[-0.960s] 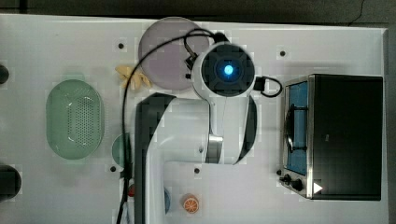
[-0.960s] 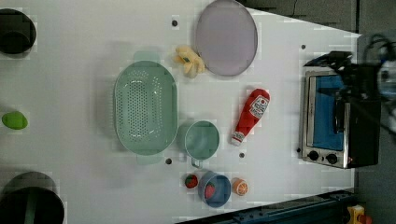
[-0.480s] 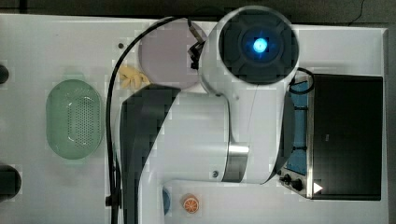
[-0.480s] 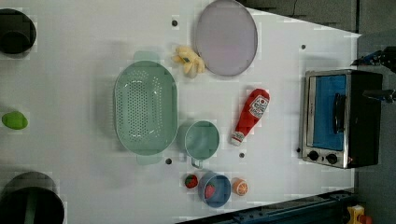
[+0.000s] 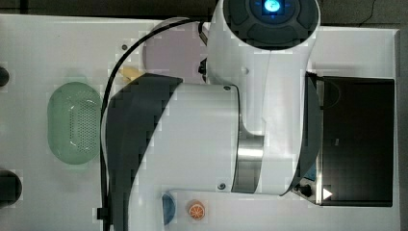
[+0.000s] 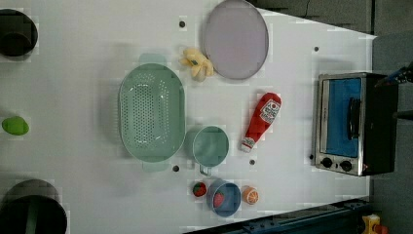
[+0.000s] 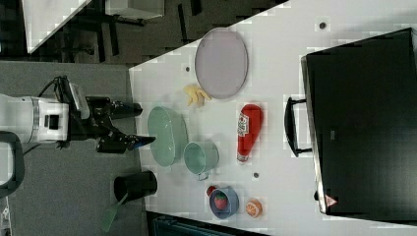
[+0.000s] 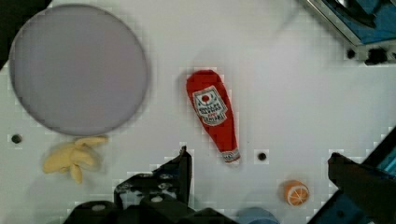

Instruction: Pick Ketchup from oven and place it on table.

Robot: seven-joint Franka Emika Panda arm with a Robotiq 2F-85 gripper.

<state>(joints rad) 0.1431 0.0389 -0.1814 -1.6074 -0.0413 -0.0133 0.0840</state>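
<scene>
Ketchup (image 6: 261, 121) lies flat on the table (image 6: 87, 39), outside the oven (image 6: 355, 124), between the oven's glass door and the green cup (image 6: 210, 145), cap end toward the cup side. Lilac plate (image 6: 235, 39) sits near the bottle's base end. Gripper (image 7: 132, 125) is raised off the table, fingers spread wide, released, holding nothing.
</scene>
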